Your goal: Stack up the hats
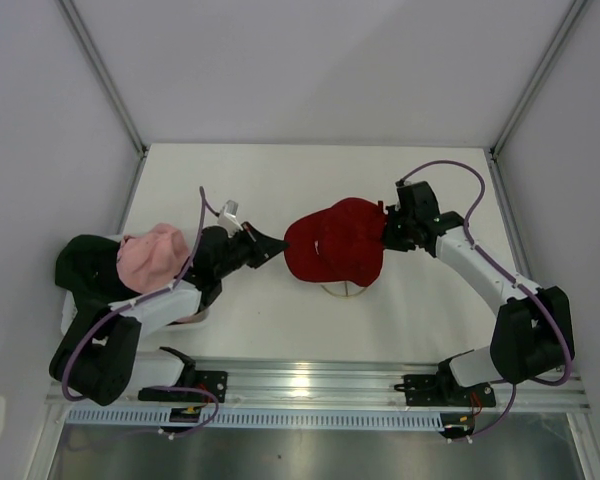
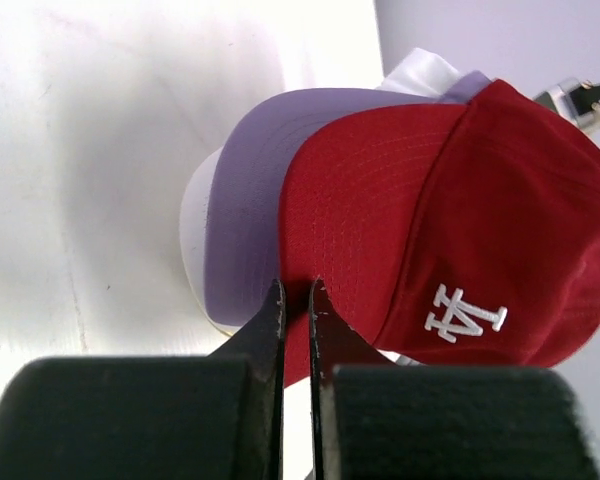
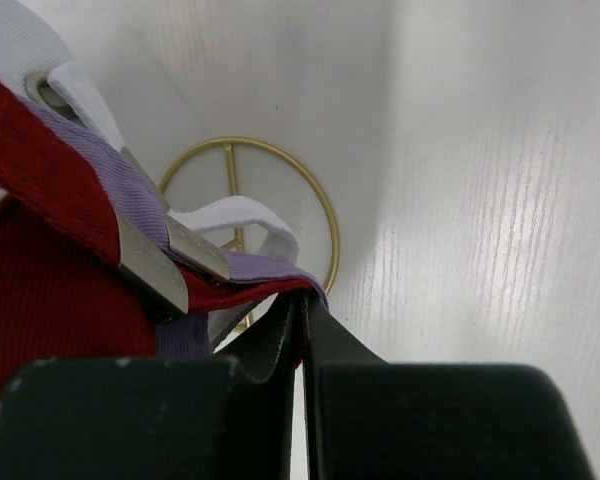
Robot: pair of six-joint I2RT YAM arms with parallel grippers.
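Note:
The red cap (image 1: 335, 250) sits over the lavender cap (image 2: 245, 200) on the gold wire stand (image 1: 345, 291) at the table's middle. My left gripper (image 1: 275, 244) is at the red cap's brim; in the left wrist view its tips (image 2: 293, 285) are nearly together with the red brim (image 2: 350, 200) between them. My right gripper (image 1: 386, 232) is at the cap's back; in the right wrist view (image 3: 302, 298) it is shut on the red back edge (image 3: 230, 292), under the lavender strap (image 3: 100, 170). The pink cap (image 1: 150, 255) lies on the black cap (image 1: 85, 265) at the left. The dark green cap is beside the pink cap.
The gold stand's ring (image 3: 325, 215) shows under the caps in the right wrist view. Metal strap buckles (image 3: 150, 265) hang at the caps' backs. White walls enclose the table; a metal rail (image 1: 310, 385) runs along the near edge.

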